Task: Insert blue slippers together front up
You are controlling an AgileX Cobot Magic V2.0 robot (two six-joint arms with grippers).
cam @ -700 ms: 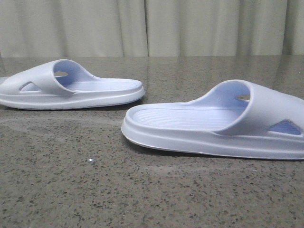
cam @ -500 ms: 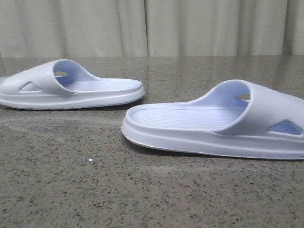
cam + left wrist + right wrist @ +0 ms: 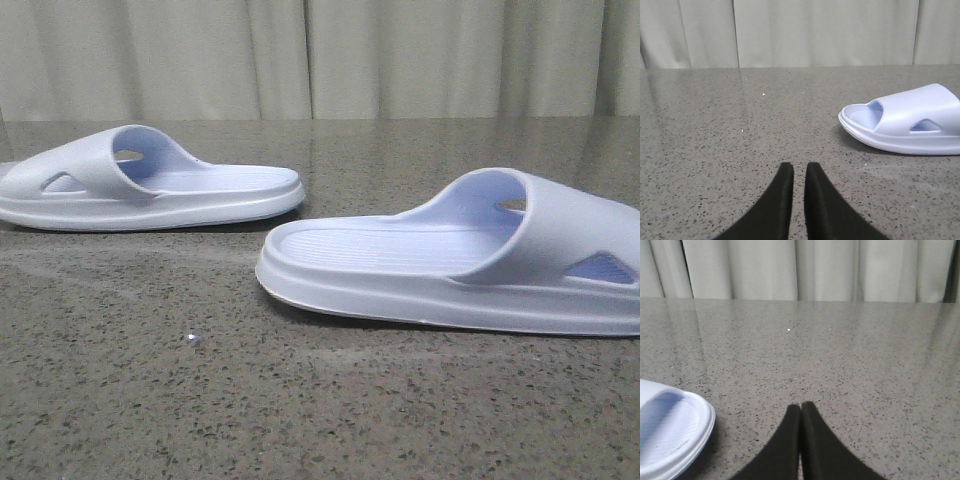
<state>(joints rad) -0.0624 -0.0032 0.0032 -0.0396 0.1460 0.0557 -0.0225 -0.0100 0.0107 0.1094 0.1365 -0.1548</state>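
Note:
Two blue slippers lie flat on the speckled grey table, soles down and apart. One slipper (image 3: 150,185) is at the far left, its heel end pointing right. The other slipper (image 3: 450,265) is nearer and to the right, its heel end pointing left. In the left wrist view a slipper (image 3: 905,122) lies well off to one side of my left gripper (image 3: 799,167), which is shut with only a thin slit between its black fingers and holds nothing. My right gripper (image 3: 801,406) is shut and empty, with a slipper's edge (image 3: 665,432) beside it. Neither gripper shows in the front view.
The grey stone-patterned table (image 3: 300,400) runs back to a pale curtain (image 3: 320,55). A tiny white speck (image 3: 191,339) lies on the table in front of the slippers.

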